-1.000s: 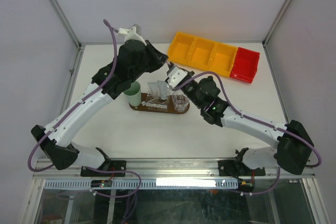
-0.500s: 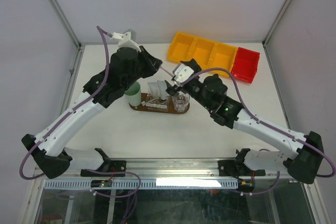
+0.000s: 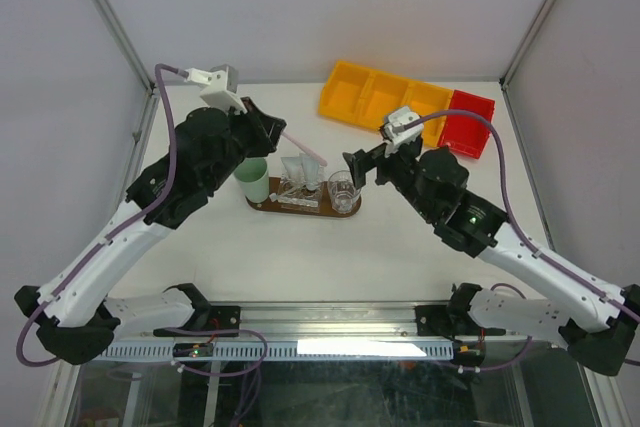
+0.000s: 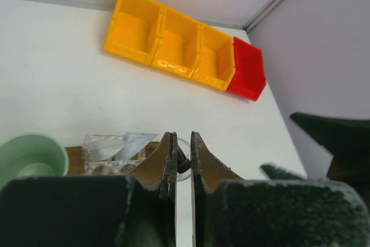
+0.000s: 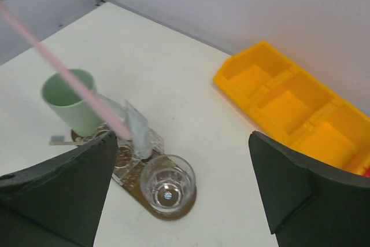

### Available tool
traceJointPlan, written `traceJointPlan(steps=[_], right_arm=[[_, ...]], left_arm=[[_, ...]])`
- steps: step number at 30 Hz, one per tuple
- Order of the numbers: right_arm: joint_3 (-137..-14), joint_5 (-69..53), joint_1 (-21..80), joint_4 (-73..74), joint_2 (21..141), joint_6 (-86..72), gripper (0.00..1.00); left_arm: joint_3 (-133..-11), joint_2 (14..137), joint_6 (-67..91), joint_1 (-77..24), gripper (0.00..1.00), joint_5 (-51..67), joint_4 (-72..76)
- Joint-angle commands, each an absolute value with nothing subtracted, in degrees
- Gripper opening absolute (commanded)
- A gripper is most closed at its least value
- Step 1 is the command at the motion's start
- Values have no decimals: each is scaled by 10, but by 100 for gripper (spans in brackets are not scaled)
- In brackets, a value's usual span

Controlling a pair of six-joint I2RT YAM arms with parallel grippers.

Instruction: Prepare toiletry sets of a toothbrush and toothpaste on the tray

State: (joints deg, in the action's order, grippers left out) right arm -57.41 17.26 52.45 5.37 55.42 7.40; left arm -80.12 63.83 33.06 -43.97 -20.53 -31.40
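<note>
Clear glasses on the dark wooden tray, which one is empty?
The round clear glass at the tray's right end; the square clear glass beside it holds white squeeze tubes.

In the right wrist view we see the toothbrush blurred and cut off at the upper left corner. From above, the left arm hides its held end.

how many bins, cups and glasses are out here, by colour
yellow bin: 3
red bin: 1
green cup: 1
clear glass: 2
total: 7
</note>
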Motion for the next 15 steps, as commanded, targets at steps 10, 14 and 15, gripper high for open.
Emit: traceJointPlan(steps=[10, 14, 15], right_arm=[[-572, 257, 415, 131, 469, 9, 100], [-565, 273, 406, 121, 456, 17, 99], [-561, 274, 403, 116, 453, 19, 100]], left_arm=[[-708, 553, -2, -525, 0, -164, -233], [-698, 558, -48, -525, 0, -98, -222], [-691, 556, -55, -526, 0, -85, -215]])
